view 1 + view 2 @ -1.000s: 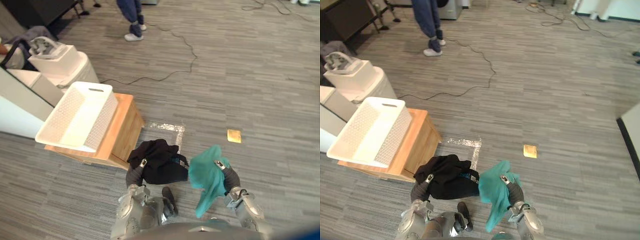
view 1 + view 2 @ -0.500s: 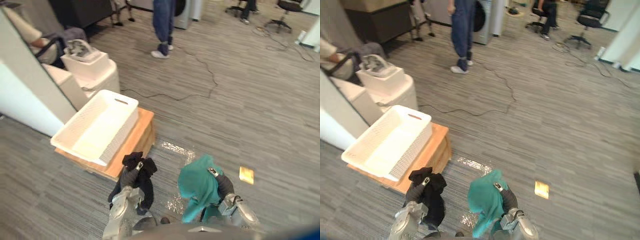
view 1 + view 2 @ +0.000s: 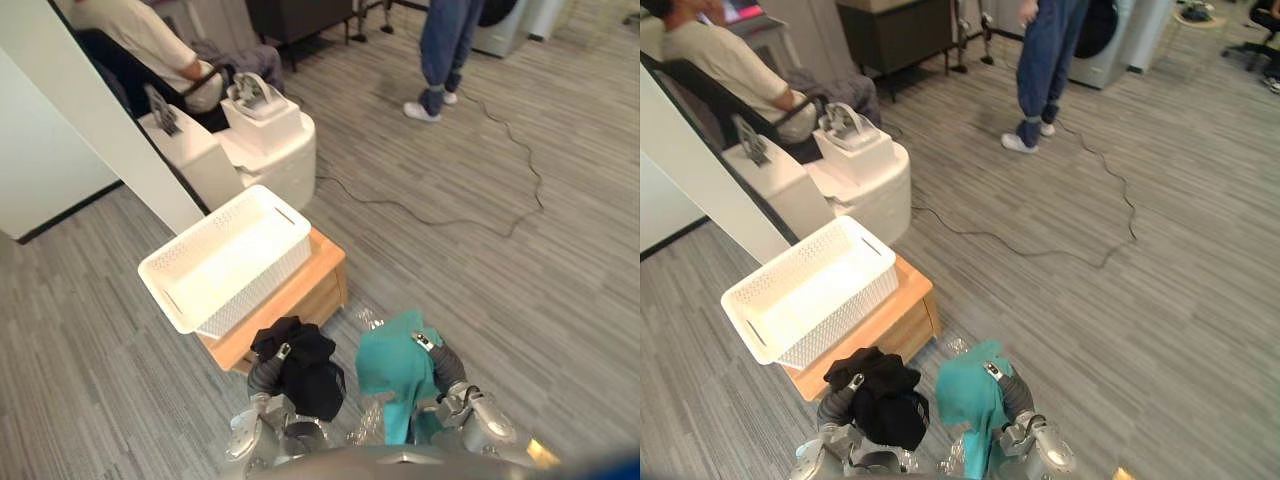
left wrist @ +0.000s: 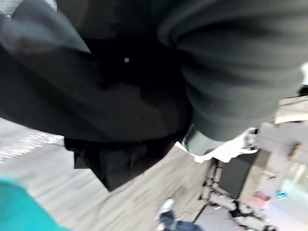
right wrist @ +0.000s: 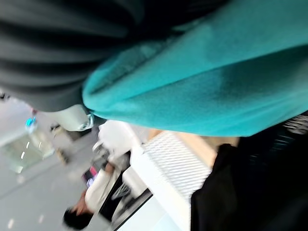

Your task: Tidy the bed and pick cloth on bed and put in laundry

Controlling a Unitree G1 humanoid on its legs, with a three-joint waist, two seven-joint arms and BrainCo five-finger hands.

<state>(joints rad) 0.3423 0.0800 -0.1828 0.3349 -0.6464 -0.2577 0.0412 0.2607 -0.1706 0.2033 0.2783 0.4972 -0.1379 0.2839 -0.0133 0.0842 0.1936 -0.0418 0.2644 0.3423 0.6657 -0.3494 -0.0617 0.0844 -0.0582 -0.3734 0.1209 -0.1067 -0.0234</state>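
Now carries crumpled black cloth bunched tighter over left hand at 7 o'clock. Drapes teal soft cloth over right hand at 5 o'clock. Cannot tell either grip under fabric. Faces white perforated plastic laundry basket at 9 o'clock.

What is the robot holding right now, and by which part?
The left robot hand carries the black cloth, the right robot hand the teal cloth. Each cloth drapes over its hand, so the exact place of the hold cannot be told.
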